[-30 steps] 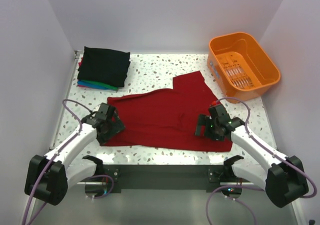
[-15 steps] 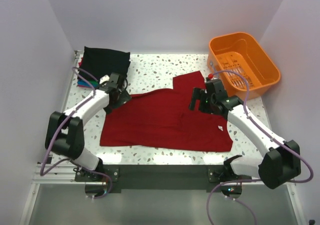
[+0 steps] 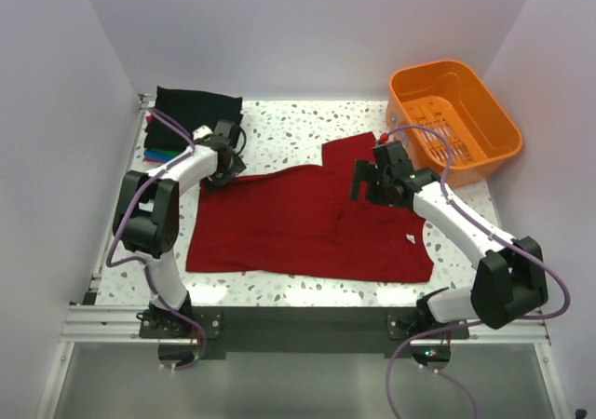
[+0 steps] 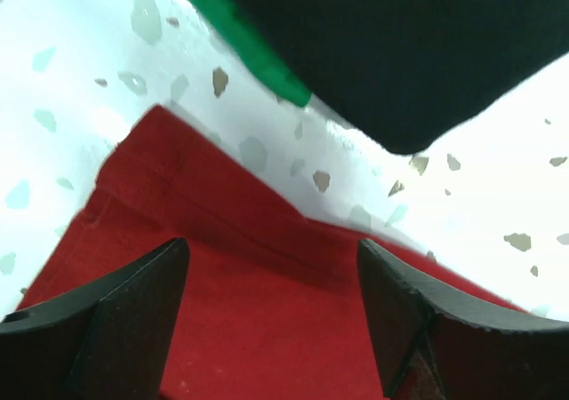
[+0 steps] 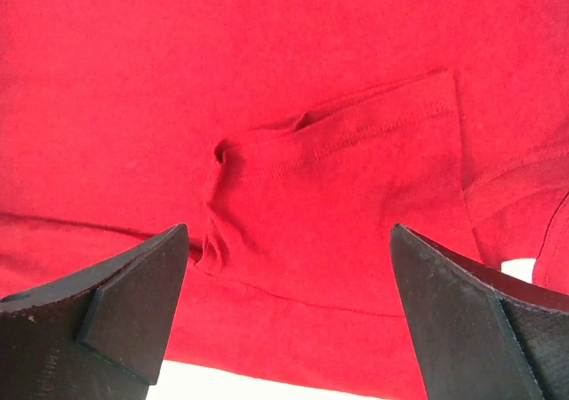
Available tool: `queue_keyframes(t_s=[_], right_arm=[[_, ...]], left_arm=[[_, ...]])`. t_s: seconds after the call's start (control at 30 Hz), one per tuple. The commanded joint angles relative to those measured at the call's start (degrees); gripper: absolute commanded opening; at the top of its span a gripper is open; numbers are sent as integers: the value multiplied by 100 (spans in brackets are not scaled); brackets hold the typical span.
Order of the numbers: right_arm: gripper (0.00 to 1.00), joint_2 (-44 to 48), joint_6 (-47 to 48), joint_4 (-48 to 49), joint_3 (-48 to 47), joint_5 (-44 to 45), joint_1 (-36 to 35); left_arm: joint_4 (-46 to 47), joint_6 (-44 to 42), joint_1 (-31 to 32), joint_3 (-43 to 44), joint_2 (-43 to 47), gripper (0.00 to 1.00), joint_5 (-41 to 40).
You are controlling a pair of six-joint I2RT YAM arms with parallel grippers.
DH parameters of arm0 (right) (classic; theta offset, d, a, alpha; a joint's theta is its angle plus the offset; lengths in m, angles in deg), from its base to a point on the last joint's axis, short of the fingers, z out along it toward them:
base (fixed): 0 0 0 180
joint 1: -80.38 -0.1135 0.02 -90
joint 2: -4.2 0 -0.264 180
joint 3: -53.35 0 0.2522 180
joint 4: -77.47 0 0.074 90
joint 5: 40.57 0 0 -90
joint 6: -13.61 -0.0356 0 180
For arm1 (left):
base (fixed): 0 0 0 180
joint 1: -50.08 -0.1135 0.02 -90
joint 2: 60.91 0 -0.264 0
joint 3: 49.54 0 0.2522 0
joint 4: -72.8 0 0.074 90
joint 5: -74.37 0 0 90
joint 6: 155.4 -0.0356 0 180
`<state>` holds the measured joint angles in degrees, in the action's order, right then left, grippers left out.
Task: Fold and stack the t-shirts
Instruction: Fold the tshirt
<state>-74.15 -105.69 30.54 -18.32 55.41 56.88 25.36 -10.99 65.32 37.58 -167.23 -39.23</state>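
On the table point(image 3: 307, 126) we saw the red shirt point(image 3: 298, 223) spread flat, the basket point(image 3: 453, 116) far right and 1 folded stack point(image 3: 191, 121) far left. Our left gripper point(image 4: 271, 249) hung wide and empty over the shirt's far-left corner, and our right gripper point(image 5: 289, 231) hung wide over a sleeve.
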Motion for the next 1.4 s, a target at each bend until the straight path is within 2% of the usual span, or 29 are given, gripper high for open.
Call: queue_keyframes(t_s=[0.0,0.1,0.13,0.3,0.4,0.43,0.5,0.6,0.63,0.67,0.73,0.77,0.87,0.97,1.1,1.23,1.37], right_arm=[[99,-128,117,170,-300,246,13],[99,-303,179,188,-493,421,13],[99,-365,196,179,-571,465,13],[99,-1093,381,136,-1362,773,30],[99,-1628,512,170,-1907,808,65],[99,-1753,574,205,-2047,835,74],[99,-2199,766,319,-2478,870,83],[99,-2850,882,233,-3364,992,153],[99,-3418,882,127,-3680,1124,180],[99,-3694,882,31,-4345,1238,189],[99,-4326,830,-347,-5095,1431,215],[98,-4895,803,-522,-5864,1746,215],[95,-5907,742,-1050,-7167,2003,241],[93,-6489,733,-1279,-7847,2205,285],[91,-6702,663,-939,-7753,2285,382],[88,-6904,539,-1069,-7814,2364,461],[80,-6791,460,-955,-7228,2338,461]], left_arm=[[159,-1,-101,310,-98,80,-435],[72,-18,-171,485,-291,75,-497],[36,-10,-188,590,-336,65,-514],[80,-115,-224,627,-512,39,-418],[19,-63,-215,600,-582,20,-435],[36,-62,-224,565,-591,9,-435],[54,-62,-224,556,-591,0,-357],[106,-62,-224,530,-548,0,-330],[124,-71,-224,504,-530,0,-313],[133,-62,-224,486,-521,0,-286],[159,-62,-224,434,-477,0,-269],[176,-62,-224,425,-468,0,-251],[194,-71,-224,372,-451,0,-199],[221,-89,-224,372,-468,0,-154],[185,-106,-224,372,-425,0,-198],[177,-124,-224,363,-372,0,-242],[177,-133,-224,363,-345,0,-269]])
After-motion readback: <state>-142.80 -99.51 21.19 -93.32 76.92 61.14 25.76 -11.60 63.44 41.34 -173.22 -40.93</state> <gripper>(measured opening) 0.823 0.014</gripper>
